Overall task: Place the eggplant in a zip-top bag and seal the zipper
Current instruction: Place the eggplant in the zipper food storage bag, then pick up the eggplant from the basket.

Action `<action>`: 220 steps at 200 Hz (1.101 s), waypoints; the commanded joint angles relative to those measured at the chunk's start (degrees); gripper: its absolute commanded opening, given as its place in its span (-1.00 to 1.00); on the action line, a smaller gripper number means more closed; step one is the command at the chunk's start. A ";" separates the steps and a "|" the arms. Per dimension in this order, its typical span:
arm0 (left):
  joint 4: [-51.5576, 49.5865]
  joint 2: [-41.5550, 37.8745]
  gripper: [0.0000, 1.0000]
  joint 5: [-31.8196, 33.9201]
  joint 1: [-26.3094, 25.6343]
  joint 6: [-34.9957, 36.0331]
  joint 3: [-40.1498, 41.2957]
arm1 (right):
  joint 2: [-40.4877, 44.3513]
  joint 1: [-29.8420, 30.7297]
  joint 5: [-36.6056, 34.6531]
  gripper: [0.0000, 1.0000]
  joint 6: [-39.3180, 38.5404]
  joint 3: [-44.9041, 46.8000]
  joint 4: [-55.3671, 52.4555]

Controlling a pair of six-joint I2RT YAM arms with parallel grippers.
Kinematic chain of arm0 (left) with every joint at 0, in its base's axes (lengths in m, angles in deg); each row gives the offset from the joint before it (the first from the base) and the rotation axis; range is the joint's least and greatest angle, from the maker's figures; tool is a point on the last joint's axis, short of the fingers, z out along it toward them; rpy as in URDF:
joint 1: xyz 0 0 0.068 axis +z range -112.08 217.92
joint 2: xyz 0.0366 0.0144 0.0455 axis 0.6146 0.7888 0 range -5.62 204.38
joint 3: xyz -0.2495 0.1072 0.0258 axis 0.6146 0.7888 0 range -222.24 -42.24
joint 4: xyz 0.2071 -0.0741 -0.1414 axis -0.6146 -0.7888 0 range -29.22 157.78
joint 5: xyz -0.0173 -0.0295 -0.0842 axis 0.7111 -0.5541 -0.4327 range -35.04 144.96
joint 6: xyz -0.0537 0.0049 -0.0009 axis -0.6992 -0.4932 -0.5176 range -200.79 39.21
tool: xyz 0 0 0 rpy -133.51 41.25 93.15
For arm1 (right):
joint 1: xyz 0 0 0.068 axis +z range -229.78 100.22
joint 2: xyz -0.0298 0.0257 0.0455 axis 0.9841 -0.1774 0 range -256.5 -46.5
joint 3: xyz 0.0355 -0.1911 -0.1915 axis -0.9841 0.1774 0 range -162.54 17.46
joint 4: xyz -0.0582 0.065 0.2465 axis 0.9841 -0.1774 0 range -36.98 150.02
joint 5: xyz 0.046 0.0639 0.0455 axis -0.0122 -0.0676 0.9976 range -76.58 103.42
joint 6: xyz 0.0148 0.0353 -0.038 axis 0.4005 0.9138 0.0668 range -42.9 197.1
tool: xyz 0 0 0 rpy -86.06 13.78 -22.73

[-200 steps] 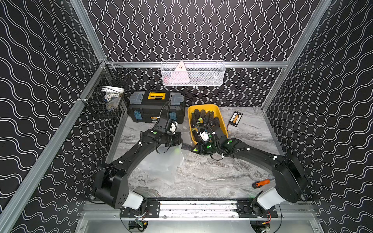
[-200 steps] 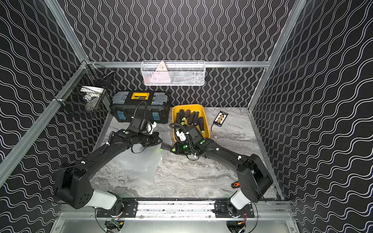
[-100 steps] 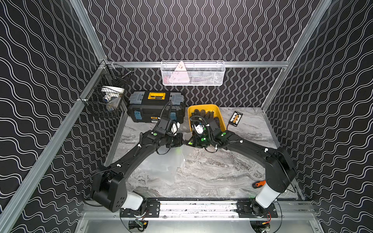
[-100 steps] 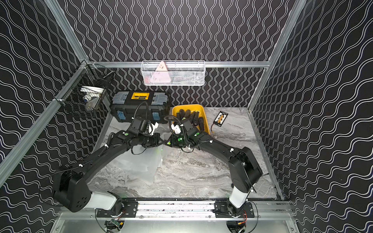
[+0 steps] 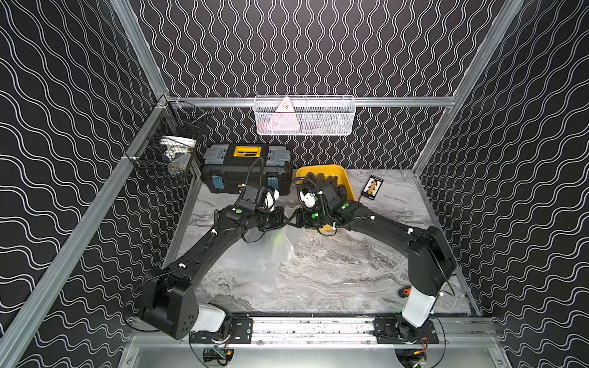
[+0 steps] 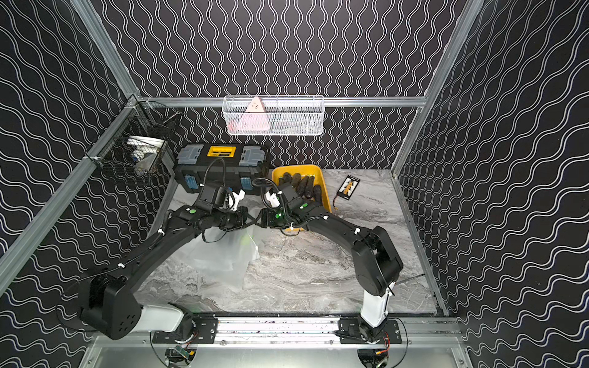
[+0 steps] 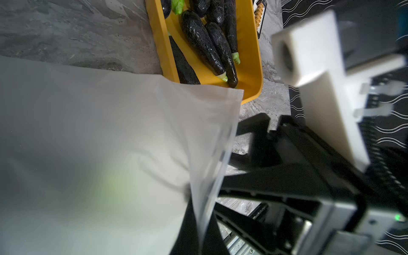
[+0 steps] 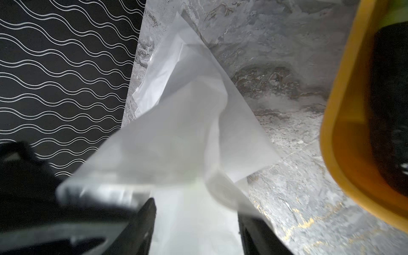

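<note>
**Caller:** Top views, where were you?

**Me:** In both top views my left pincer (image 5: pixel 284 222) and right pincer (image 5: pixel 295 222) met tip to tip at the mouth of the clear, floppy plastic zip-top bag (image 5: pixel 255 261). The bag trailed onto the grey marbled table (image 5: pixel 350 270).

**Caller:** Left wrist?

**Me:** Left pincer (image 7: pixel 199 223) pressed together on the bag's rim. The dark glossy eggplants (image 7: pixel 205 44) mostly lay in the yellow plastic tray (image 7: pixel 249 55). At least one bagged.

**Caller:** Right wrist?

**Me:** Right pincer (image 8: pixel 196 220) spread, film between its jaws, unpinched. Filling step, I judged. I'd still need to seal the zipper.
</note>
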 commanded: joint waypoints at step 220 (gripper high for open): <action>-1.92 3.16 -1.00 4.16 1.21 2.50 -0.55 | -20.51 -12.11 -12.24 0.35 -20.50 -8.64 -5.03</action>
